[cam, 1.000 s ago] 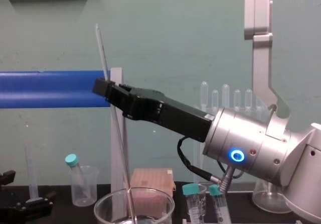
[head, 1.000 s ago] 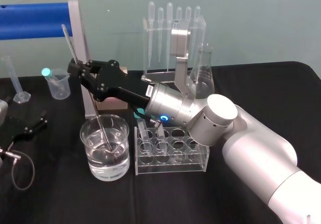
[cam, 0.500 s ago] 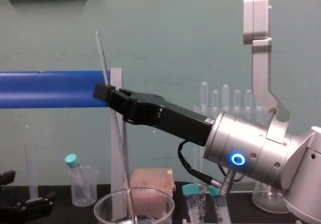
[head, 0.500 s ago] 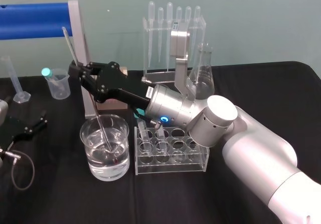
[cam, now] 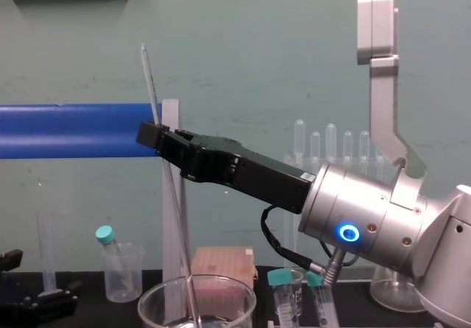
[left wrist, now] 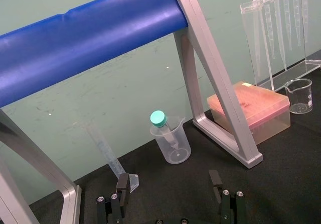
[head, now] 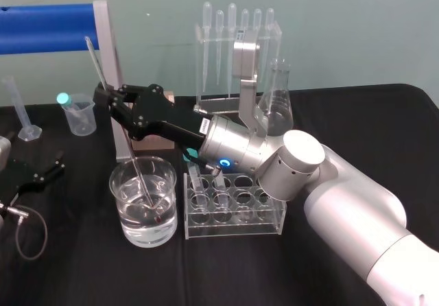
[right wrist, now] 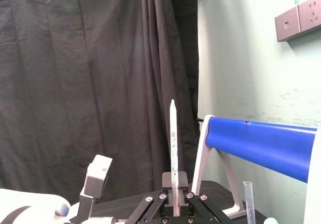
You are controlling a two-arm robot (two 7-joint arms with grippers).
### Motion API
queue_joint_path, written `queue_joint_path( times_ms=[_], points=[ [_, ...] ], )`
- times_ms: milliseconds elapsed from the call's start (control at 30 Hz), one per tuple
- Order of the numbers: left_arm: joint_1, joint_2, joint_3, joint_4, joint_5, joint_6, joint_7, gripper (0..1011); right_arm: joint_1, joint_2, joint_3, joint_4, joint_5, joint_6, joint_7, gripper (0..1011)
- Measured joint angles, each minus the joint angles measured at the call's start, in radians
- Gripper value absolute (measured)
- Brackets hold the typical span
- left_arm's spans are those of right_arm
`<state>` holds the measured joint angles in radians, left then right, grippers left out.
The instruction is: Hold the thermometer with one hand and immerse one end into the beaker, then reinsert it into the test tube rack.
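Observation:
My right gripper is shut on the thermometer, a long thin clear glass rod, gripping it near its upper third. The rod leans steeply, and its lower end dips into the water of the large glass beaker at the front left. In the chest view the thermometer rises above the right gripper and runs down into the beaker. The right wrist view has the thermometer upright between the fingertips. The clear test tube rack stands just right of the beaker. My left gripper rests open at the far left.
A blue bar on a silver frame stands behind the beaker. A small plastic beaker and a graduated cylinder stand at back left. A pipette stand and conical flask are behind my arm. Two teal-capped tubes sit in the rack.
The right gripper has sunk slightly with the thermometer, pushing its lower end a little deeper into the beaker. The left arm has not moved.

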<state>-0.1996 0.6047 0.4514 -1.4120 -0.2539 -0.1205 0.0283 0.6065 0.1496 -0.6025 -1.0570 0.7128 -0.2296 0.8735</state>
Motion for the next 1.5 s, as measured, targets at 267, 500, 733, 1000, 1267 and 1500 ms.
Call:
queue_joint_path(
  times_ms=[267, 500, 733, 1000, 1267, 1500],
  points=[
    [0.000, 0.000, 0.000, 0.000, 0.000, 0.000, 0.000, 1008, 0.000, 0.000, 0.000, 0.000, 0.000, 0.000, 0.000, 58],
    [0.000, 0.000, 0.000, 0.000, 0.000, 0.000, 0.000, 1008, 0.000, 0.000, 0.000, 0.000, 0.000, 0.000, 0.000, 58],
    [0.000, 0.000, 0.000, 0.000, 0.000, 0.000, 0.000, 1008, 0.000, 0.000, 0.000, 0.000, 0.000, 0.000, 0.000, 58],
    [0.000, 0.000, 0.000, 0.000, 0.000, 0.000, 0.000, 1008, 0.000, 0.000, 0.000, 0.000, 0.000, 0.000, 0.000, 58],
    [0.000, 0.000, 0.000, 0.000, 0.000, 0.000, 0.000, 1008, 0.000, 0.000, 0.000, 0.000, 0.000, 0.000, 0.000, 58],
    [0.000, 0.000, 0.000, 0.000, 0.000, 0.000, 0.000, 1008, 0.000, 0.000, 0.000, 0.000, 0.000, 0.000, 0.000, 58]
  ],
)
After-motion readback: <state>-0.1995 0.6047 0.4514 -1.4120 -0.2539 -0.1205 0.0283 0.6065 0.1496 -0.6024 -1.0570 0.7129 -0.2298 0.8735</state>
